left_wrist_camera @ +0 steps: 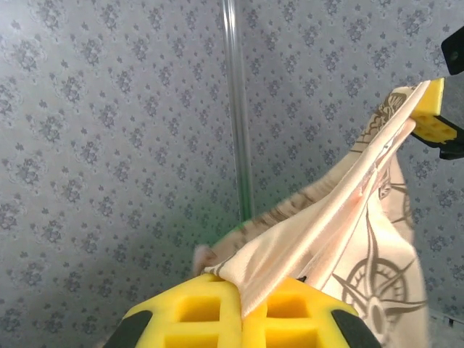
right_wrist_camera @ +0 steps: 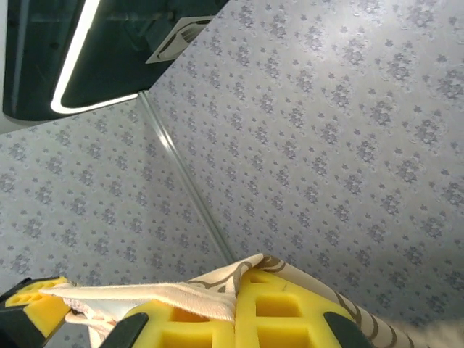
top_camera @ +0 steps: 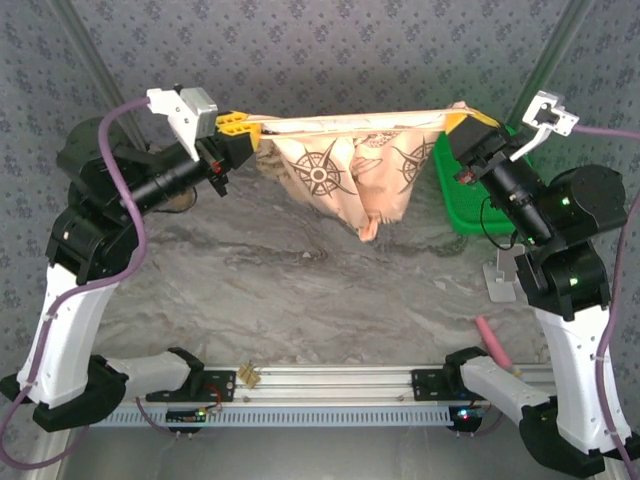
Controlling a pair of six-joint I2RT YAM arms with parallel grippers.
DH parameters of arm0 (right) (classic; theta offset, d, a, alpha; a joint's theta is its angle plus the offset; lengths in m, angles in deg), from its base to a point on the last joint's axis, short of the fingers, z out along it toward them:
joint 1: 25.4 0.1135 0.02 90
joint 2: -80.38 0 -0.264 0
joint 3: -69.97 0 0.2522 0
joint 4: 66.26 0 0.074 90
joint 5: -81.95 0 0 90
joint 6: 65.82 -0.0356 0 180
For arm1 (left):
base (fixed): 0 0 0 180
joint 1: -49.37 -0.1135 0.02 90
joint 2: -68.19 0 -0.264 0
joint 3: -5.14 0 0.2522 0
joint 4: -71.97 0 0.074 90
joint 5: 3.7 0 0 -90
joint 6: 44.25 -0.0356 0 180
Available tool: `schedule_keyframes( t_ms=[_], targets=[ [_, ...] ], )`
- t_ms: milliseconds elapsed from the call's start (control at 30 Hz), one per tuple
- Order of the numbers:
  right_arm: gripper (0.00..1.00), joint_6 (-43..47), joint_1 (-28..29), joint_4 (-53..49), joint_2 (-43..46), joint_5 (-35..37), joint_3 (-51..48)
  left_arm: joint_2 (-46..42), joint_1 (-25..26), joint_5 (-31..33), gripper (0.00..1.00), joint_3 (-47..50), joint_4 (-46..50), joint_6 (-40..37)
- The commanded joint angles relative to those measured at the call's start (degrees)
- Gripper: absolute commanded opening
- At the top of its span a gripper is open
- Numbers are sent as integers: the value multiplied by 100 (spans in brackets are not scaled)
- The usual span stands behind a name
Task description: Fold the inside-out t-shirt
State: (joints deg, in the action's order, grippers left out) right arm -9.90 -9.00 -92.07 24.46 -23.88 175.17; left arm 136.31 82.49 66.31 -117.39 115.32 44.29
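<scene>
The t-shirt (top_camera: 340, 165) hangs upper centre of the overhead view, its top edge drawn taut between left gripper (top_camera: 238, 126) and right gripper (top_camera: 466, 122) — both jaws pinching cloth — evidently to spread it before laying it on the table (top_camera: 300, 290).

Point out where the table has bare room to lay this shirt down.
Bare: the broad marble table middle, under the hanging t-shirt, between the two arms and back from the front rail. Crowded: the right side, with the green basket, a white stand and a pink stick. The left gripper and right gripper hold the shirt aloft.
</scene>
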Motion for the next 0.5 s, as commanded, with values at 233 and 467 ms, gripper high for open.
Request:
schedule_keyframes(
  t_ms=[233, 467],
  targets=[
    [0, -314, -285, -1436, -2251, 1215, 1594, 1556, -429, 1988, 0, -1513, 647, -48],
    [0, -241, -512, -1576, -4039, 968, 2943, 2971, -877, 2193, 0, -2747, 1345, -69]
  ],
)
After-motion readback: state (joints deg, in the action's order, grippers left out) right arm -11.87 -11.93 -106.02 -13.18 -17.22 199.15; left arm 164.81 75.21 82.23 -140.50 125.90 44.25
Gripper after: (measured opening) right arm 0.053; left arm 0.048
